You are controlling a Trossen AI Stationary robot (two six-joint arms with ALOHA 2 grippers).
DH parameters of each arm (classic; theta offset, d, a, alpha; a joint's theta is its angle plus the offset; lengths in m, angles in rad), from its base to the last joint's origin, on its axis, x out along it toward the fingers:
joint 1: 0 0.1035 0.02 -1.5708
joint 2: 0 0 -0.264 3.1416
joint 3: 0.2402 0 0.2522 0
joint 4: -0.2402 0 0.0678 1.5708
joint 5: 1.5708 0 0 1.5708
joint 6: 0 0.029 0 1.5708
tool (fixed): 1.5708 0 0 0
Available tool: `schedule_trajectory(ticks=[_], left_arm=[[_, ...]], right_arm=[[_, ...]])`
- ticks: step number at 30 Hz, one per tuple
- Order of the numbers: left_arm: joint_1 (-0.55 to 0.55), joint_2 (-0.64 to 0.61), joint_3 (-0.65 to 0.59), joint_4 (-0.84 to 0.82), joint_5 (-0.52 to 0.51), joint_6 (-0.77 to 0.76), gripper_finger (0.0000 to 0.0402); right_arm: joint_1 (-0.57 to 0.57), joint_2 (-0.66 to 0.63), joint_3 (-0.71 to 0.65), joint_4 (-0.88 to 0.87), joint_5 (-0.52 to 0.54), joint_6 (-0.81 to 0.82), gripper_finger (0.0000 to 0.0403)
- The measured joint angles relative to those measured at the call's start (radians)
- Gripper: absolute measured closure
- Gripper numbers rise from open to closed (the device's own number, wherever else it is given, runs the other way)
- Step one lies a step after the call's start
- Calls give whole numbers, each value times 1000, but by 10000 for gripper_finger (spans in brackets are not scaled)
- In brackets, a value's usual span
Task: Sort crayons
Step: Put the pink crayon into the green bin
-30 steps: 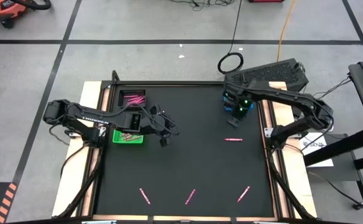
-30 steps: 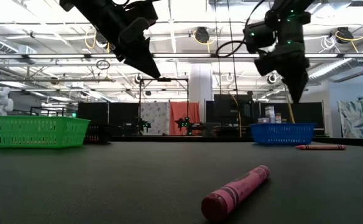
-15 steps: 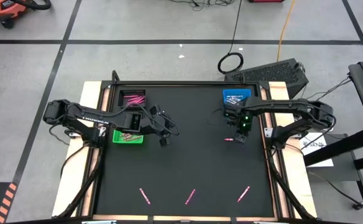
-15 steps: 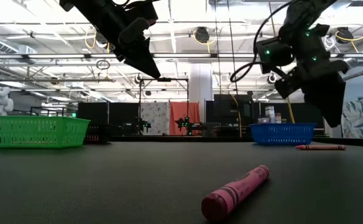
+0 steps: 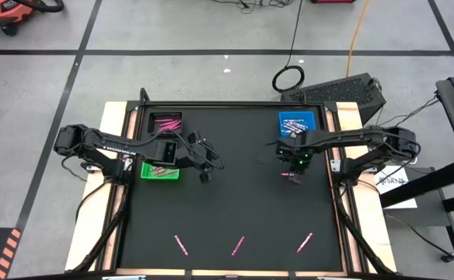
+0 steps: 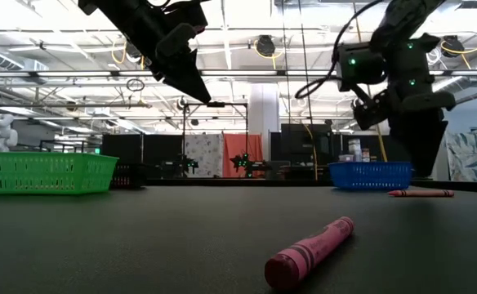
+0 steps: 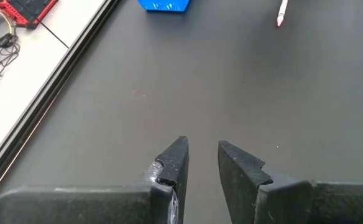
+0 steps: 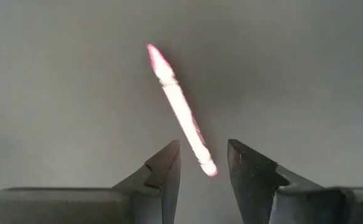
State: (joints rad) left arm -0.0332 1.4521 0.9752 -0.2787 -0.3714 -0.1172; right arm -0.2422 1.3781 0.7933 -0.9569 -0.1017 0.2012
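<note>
A pink crayon [image 8: 180,112] lies flat on the black mat right of centre; it also shows in the high view [image 5: 287,174] and the low view [image 6: 422,193]. My right gripper [image 8: 203,158] hangs just above it, open, one finger on either side of the crayon's one end, touching nothing. In the high view the right gripper [image 5: 295,173] partly hides the crayon. My left gripper [image 5: 205,177] hovers open and empty above the mat, right of the green tray [image 5: 158,172]. Three more pink crayons [image 5: 239,246] lie along the near edge.
A blue tray [image 5: 297,121] with crayons stands at the far right. A dark tray holding pink crayons [image 5: 165,123] stands at the far left. The mat's raised frame [image 5: 334,155] runs close to my right arm. One near-edge crayon [image 6: 312,249] lies close before the low camera.
My right gripper has moved from beside the blue tray toward the table's near edge and gone down, until its open fingers stand over the pink crayon on the mat. The crayon has stayed where it was.
</note>
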Motion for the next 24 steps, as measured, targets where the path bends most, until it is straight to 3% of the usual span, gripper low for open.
schedule_trajectory(ticks=[5, 10, 21, 24], left_arm=[[0, 0, 0, 0, 0, 0, 312], [0, 0, 0, 7, 0, 0, 312], [0, 0, 0, 9, 0, -1, 312], [0, 0, 0, 9, 0, -1, 312]], right_arm=[[49, 0, 0, 53, 1, 8, 287], [75, 0, 0, 75, 74, 9, 287], [100, 0, 0, 75, 44, 29, 287], [113, 0, 0, 75, 80, 31, 287]])
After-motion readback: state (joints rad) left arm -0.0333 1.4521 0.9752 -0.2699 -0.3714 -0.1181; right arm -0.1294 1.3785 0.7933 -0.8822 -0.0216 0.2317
